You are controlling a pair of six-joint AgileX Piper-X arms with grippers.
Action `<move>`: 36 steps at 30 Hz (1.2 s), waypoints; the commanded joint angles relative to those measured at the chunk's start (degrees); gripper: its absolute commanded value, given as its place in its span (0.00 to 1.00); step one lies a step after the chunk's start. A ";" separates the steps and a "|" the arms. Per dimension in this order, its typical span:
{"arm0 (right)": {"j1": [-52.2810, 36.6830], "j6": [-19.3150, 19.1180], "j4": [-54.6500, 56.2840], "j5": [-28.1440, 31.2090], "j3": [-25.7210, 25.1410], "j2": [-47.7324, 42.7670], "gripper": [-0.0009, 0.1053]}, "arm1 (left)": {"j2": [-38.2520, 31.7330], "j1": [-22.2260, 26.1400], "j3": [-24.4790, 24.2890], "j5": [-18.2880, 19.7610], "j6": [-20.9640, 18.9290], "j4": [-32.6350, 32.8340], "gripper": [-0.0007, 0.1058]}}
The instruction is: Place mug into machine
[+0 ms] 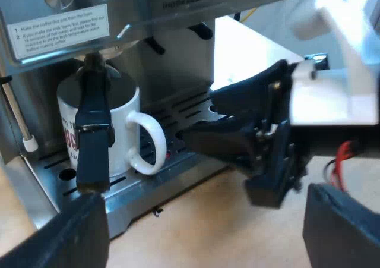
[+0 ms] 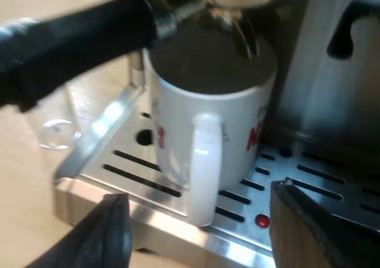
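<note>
A white mug [image 1: 122,125] with red lettering stands upright on the espresso machine's [image 1: 178,48] slotted drip tray [image 1: 193,104], under the locked-in metal holder, whose dark handle [image 1: 93,138] hangs in front of it. My right gripper [image 1: 205,116] hovers over the tray a short way from the mug's handle. In the right wrist view the mug [image 2: 208,125] turns its handle toward me, and my right gripper [image 2: 199,220] is open just short of it, touching nothing. The holder's handle [image 2: 77,36] crosses above the mug. My left gripper [image 1: 205,220] is open and empty over the wooden table.
A clear measuring glass [image 2: 56,131] stands on the wooden table beside the tray [image 2: 332,179]. A thin steam wand [image 1: 18,119] with a white tip hangs at the machine's side. An instruction label [image 1: 59,30] sits on the machine's front panel.
</note>
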 commanded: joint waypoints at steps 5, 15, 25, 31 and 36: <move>3.47 -0.57 0.03 2.59 2.77 -7.38 0.52 | -8.88 -0.31 -0.61 0.50 0.05 4.52 0.66; 10.20 -2.07 0.03 2.61 2.97 -13.31 0.39 | -18.90 -0.31 -0.61 0.50 -0.06 5.77 0.66; 10.54 -1.97 -3.76 2.61 2.97 -13.34 0.01 | -18.91 -0.31 -0.61 0.18 -0.35 5.77 0.66; 8.15 -1.97 -5.17 2.35 2.04 -11.78 0.01 | -17.39 -0.31 -0.61 -2.38 -2.08 5.77 0.66; 5.26 -3.65 -5.17 0.60 -1.90 -8.22 0.01 | -13.35 -0.31 -0.51 -2.37 -2.06 3.45 0.66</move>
